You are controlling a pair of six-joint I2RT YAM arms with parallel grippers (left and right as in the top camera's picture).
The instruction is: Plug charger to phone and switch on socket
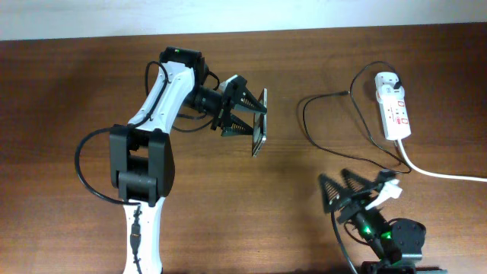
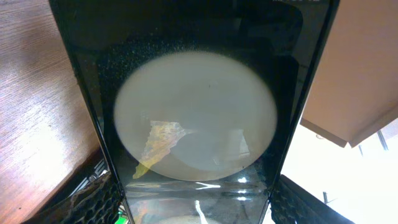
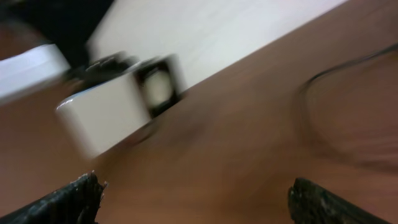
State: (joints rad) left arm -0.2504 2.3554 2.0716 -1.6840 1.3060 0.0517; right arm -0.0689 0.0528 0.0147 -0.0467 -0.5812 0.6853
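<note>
The phone (image 1: 260, 128) is black and glossy. It is upright in the air above the table's middle, held between the fingers of my left gripper (image 1: 253, 116). In the left wrist view the phone (image 2: 186, 68) fills the frame and reflects a pale round shape, with my fingers (image 2: 194, 208) at both its sides. The charger (image 1: 306, 114) is a thin black cable looping across the right of the table, with its black plug (image 1: 398, 79) in the white socket (image 1: 393, 105). My right gripper (image 1: 336, 176) is open and empty, raised at the front right. Its view is blurred; its fingers (image 3: 196, 199) are spread wide over bare wood.
A thick white cord (image 1: 441, 173) runs from the socket to the right edge. A blurred white and black shape (image 3: 118, 102) lies ahead of my right gripper, and a thin cable (image 3: 348, 65) curves at that view's right. The brown wooden table (image 1: 68, 84) ends at a pale wall.
</note>
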